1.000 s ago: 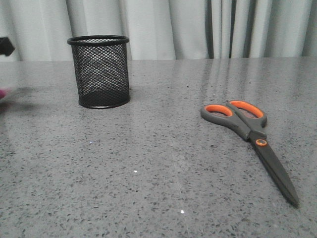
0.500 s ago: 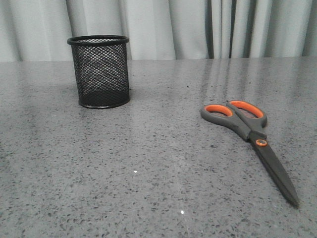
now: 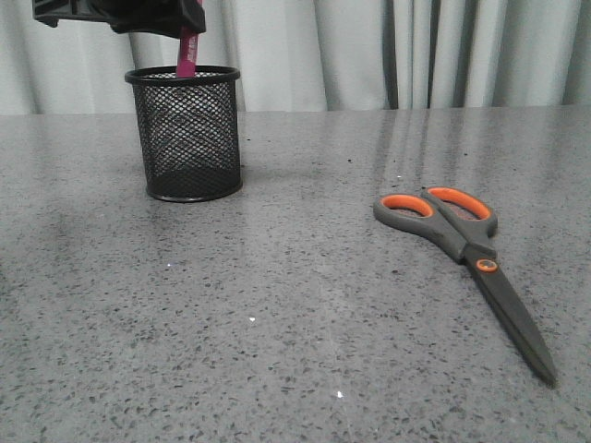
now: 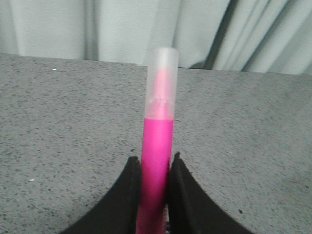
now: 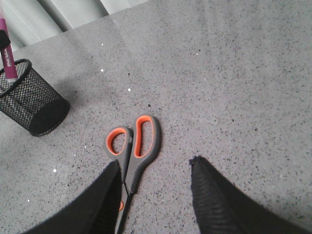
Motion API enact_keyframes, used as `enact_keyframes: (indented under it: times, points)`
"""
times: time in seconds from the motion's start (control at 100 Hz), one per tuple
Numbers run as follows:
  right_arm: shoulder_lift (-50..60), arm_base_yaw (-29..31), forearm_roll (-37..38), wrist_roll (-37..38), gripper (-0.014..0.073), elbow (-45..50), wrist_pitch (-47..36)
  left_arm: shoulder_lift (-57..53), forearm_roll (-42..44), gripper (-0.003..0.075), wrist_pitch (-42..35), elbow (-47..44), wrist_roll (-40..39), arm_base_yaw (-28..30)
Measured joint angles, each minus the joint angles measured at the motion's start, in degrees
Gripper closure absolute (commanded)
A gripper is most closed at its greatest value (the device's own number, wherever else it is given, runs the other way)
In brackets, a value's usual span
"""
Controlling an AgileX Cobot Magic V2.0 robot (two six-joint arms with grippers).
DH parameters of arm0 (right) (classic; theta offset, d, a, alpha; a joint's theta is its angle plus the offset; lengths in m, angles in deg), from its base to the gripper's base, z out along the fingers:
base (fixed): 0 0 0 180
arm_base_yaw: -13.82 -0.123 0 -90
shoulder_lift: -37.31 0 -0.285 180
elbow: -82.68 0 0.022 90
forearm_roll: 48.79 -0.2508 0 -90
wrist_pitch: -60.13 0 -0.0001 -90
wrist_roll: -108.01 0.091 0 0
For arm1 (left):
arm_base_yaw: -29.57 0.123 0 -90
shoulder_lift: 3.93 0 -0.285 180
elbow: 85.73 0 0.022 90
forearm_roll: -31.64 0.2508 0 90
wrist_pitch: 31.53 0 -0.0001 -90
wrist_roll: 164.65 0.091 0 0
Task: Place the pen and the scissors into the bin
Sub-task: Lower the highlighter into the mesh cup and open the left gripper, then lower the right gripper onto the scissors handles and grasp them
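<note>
The left hand (image 3: 187,28) is clamped on the pen (image 3: 186,57), holding it upright directly above the mesh bin (image 3: 187,134), with the pen's lower end at or just inside the rim; how deep it reaches I cannot tell through the mesh. The right hand (image 5: 156,195) hangs over the scissors (image 3: 462,254) with its fingers spread apart and nothing between them.

The pen looks light, stiff and smooth-barrelled, so it probably slips easily if the squeeze slackens early. The bin looks light too, and a knock on its rim could likely tip or slide it on the tabletop (image 3: 277,323). The scissors lie flat and closed, well apart from the bin, handles toward the curtain (image 3: 369,51) and blades toward the camera. They seem the heavier, rigid item; lying flush on the surface, they are best taken across the thick grey shank just behind the orange pivot, where the fingers can straddle it.

The left wrist view alone shows the grip: 2 black fingers (image 4: 124,195) pinch the magenta barrel, the paler translucent end beyond them. It shows neither bin nor scissors. The right wrist view shows the scissor handles between the open fingers, plus the bin and pen at its edge. Only the front view shows the full blade length.
</note>
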Motion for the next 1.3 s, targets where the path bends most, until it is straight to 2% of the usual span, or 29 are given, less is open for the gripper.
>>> enact_keyframes:
  times: [0.25, 0.31, 0.41, 0.53, 0.63, 0.81, 0.95, 1.11, 1.3]
  points:
    - [0.00, 0.00, 0.00, -0.10, 0.0297, 0.00, 0.40, 0.15, -0.10, 0.0736, -1.21, -2.13, 0.13, 0.00]
    - [0.00, 0.00, 0.00, -0.10, 0.0297, 0.00, 0.40, 0.15, -0.21, 0.0715, -1.21, -3.10, 0.13, 0.00]
    - [0.00, 0.00, 0.00, -0.10, 0.0297, 0.00, 0.40, 0.15, -0.21, 0.0599, -1.79, -3.60, 0.17, 0.00]
    - [0.00, 0.00, 0.00, -0.10, 0.0297, 0.00, 0.40, 0.15, -0.21, 0.0409, -2.01, -3.83, 0.26, 0.00]
    - [0.00, 0.00, 0.00, -0.10, 0.0297, 0.00, 0.40, 0.03, -0.45, 0.0344, -1.62, -4.33, 0.26, -0.33]
    - [0.00, 0.00, 0.00, -0.96, 0.0297, 0.00, 0.10, -3.35, -0.30, 0.0344, -0.98, -4.45, 0.26, -1.71]
    - [-0.24, -0.45, 0.00, -4.29, 0.0297, -2.26, -0.68, -10.49, 0.42, 0.0364, 1.29, -4.45, 0.30, -1.96]
    - [-4.57, -2.92, 0.00, -10.40, 0.0297, -12.84, 1.45, -23.93, 2.82, 0.0461, 6.90, -4.48, 0.30, -1.96]
    - [-20.10, -8.11, 0.35, -16.34, 0.0297, -26.46, 13.83, -39.58, 5.88, 0.0505, 13.96, -5.51, 0.39, -1.96]
